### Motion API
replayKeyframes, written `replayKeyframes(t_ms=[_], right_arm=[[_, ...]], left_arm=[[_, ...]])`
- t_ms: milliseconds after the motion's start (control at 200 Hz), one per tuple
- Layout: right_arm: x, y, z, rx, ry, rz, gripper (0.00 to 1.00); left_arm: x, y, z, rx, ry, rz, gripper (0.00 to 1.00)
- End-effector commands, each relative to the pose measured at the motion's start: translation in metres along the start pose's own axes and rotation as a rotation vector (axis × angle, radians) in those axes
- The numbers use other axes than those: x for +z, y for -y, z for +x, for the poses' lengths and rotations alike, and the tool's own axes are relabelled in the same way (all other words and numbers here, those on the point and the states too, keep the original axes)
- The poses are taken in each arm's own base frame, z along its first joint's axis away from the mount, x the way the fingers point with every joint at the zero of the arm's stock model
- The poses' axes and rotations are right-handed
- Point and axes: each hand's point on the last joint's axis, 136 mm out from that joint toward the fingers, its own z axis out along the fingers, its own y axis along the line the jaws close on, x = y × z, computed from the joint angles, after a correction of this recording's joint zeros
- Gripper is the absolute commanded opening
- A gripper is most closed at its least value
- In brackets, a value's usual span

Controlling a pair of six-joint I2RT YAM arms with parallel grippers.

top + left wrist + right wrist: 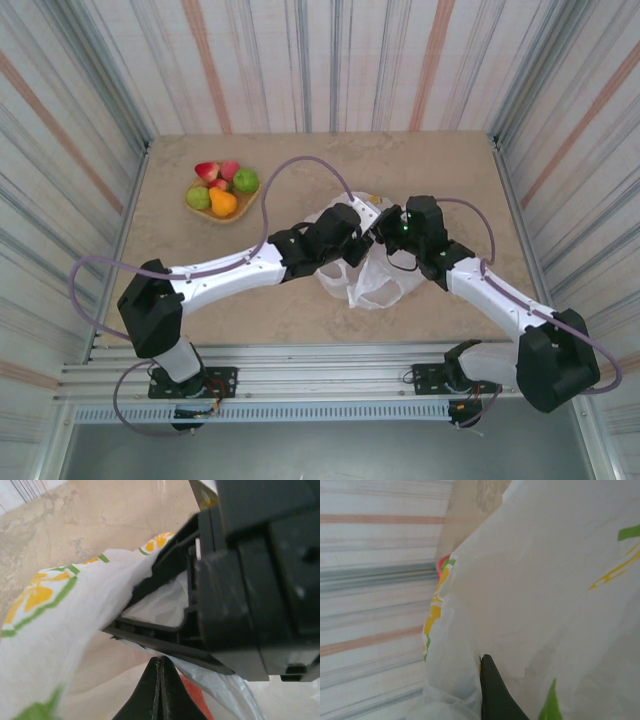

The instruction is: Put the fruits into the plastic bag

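From bases at the near edge, both arms reach inward and meet over the middle of the worktop point(450, 170), right above the bag point(372, 285). The left fingers point(154, 690) are pressed flat together, the bag's lemon-printed film bunched just ahead of them and draped over the black body of the right arm's tip; whether any film is pinched between them is unclear. A red-orange patch shows through the plastic beside them, too blurred to name. The right fingers point(495, 695) are closed too, with white film lying against them on all sides. The bag sits crumpled on the worktop, its upper edge raised toward the two tips. Farther back and to the left, well apart from the bag, the fruits point(222, 186) lie heaped in a tray point(203, 213): red, pink, two green, one orange
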Motion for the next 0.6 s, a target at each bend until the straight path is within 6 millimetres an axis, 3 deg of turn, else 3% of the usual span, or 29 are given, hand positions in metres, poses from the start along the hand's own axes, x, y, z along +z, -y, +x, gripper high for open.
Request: replayKeyframes(t_ms=[0, 301, 596], right_arm=[[-0.006, -0.012, -0.003, 0.066, 0.047, -0.06, 0.0], [-0.016, -0.004, -0.011, 0.113, 0.098, -0.065, 0.0], [-0.02, 0.001, -0.014, 0.118, 0.112, -0.056, 0.0]], left_arm=[[-0.007, -0.001, -0.008, 0.032, 0.065, -0.017, 0.0], [0.012, -0.019, 0.019, -0.016, 0.042, -0.113, 0.0], [0.006, -0.069, 0.037, -0.072, 0.016, -0.244, 0.0]])
